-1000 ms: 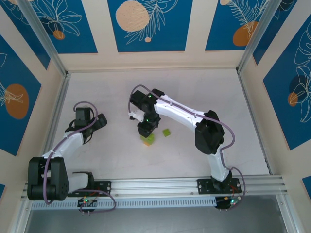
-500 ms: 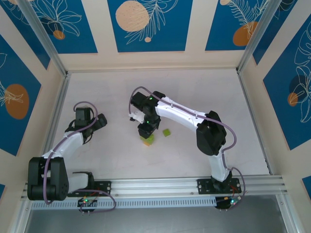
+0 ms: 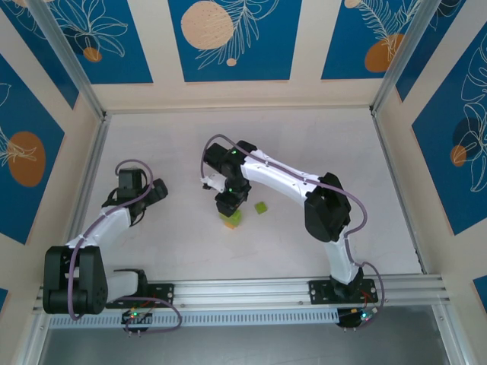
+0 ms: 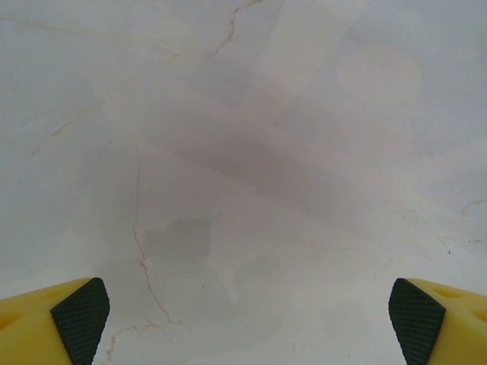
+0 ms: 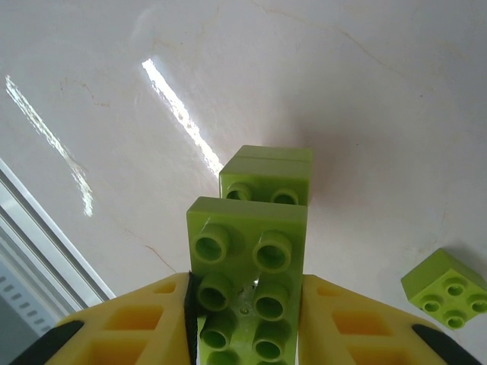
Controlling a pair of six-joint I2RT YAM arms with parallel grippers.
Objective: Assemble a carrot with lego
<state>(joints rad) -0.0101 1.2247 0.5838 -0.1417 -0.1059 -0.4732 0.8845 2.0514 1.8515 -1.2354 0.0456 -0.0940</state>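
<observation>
One lime-green brick [image 5: 245, 236] lengthwise in right tool [image 5: 245, 304], studs toward camera

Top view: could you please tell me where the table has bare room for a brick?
Bare: the far strip of table along the back wall; the right side between right arm and right wall; the near strip between brick stack and rail. Crowded: centre, where the right gripper, shut on a lime brick, is at the stack beside a loose brick.

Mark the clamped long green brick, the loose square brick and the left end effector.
Long green brick [image 5: 245, 274]: right wrist view, studded top face.
Loose square brick [image 5: 445, 293]: right wrist view, studded top.
Left end effector [image 4: 248, 315]: left wrist view, midway between fingertips.
</observation>
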